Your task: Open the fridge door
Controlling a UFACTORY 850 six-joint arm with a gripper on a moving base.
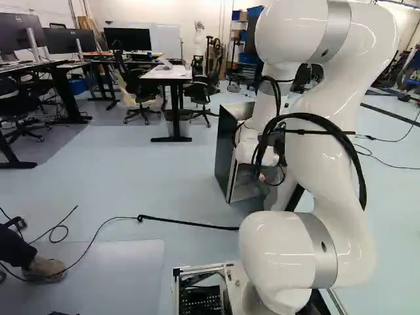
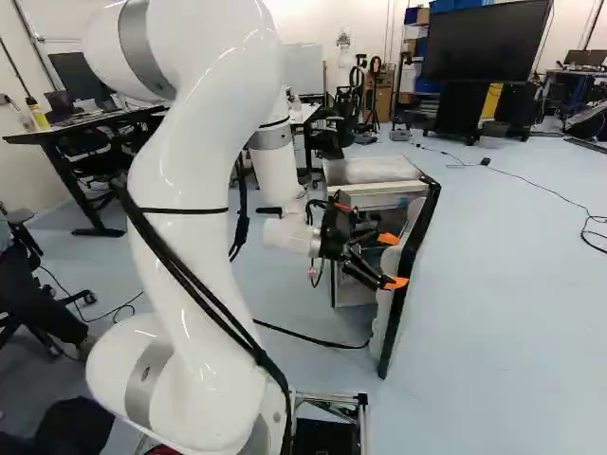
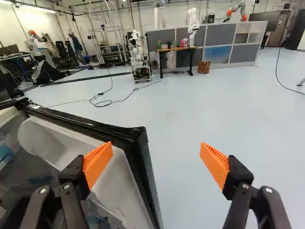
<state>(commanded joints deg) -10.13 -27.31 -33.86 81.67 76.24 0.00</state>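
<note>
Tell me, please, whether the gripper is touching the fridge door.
Cannot tell: in the wrist view, one orange pad of the gripper overlaps the fridge door, hiding any contact or gap; the other pad stands clear of it, with floor between.

A pale blue-grey floor [image 2: 512, 284] ran through the room to white walls [image 1: 190, 23]. At the left of the left base view, 3 dark monitors [image 1: 128, 39] stood over black-legged desks, on darker grey flooring [image 1: 102, 121]. Beyond them, 2 office chairs [image 1: 140, 88] flanked 1 white-topped desk [image 1: 165, 73], with a whiteboard [image 1: 167, 38] behind. The right base view showed 1 large black screen [image 2: 487, 40] near shelving with blue bins [image 2: 427, 85]. In the wrist view, 1 wood-topped table [image 3: 176, 48] stood before grey partition panels [image 3: 217, 36], a brown box [image 3: 203, 67] beside it, and ceiling lights [image 3: 35, 8] glowed.
</note>
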